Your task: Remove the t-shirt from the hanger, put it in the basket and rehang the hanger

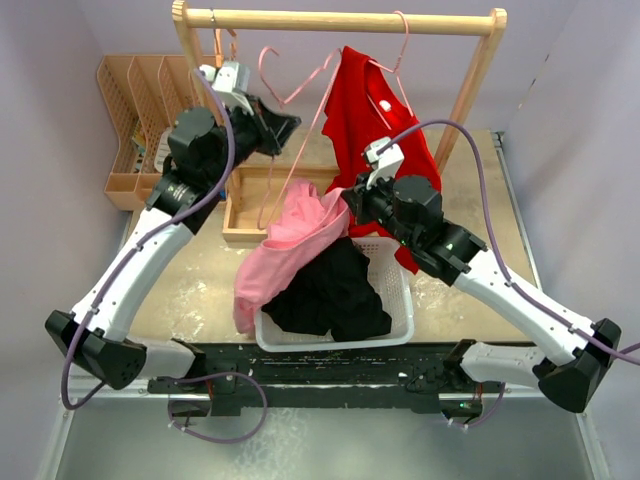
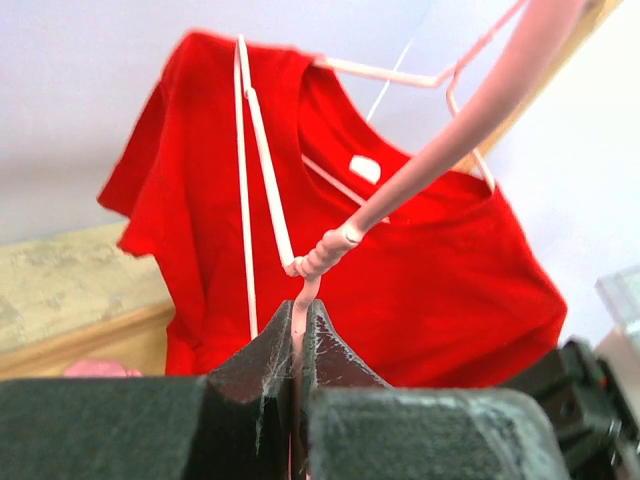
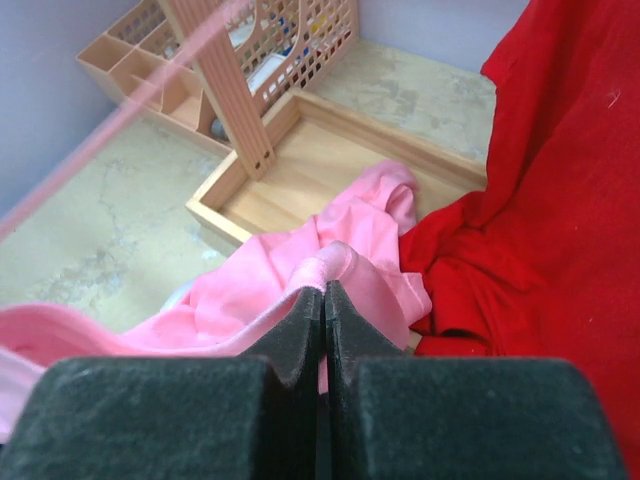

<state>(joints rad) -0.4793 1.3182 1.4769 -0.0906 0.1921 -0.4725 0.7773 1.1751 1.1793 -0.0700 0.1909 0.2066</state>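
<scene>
The left pincer [image 1: 283, 128], at ten o'clock in the overhead view, is clamped shut on the thin pink wire hanger [image 2: 470, 118]; the wire passes between its black pads [image 2: 265, 365] just below the twisted neck. The right pincer [image 1: 350, 208], near centre, is closed on a fold of the pale pink cotton t-shirt [image 1: 290, 245]; the garment drapes from that grip toward seven o'clock, over the rim of the white slatted plastic basket [image 1: 400, 290]; whether any part of it is hooked on the wire cannot be told. A crumpled black garment [image 1: 330, 295] lies in the basket. A bright red t-shirt [image 1: 370, 110] hangs at one o'clock from the light wooden clothes rail [image 1: 340, 18]. A shallow wooden tray [image 3: 300, 170] sits on the worktop [image 1: 200, 270] at eleven o'clock of the basket.
</scene>
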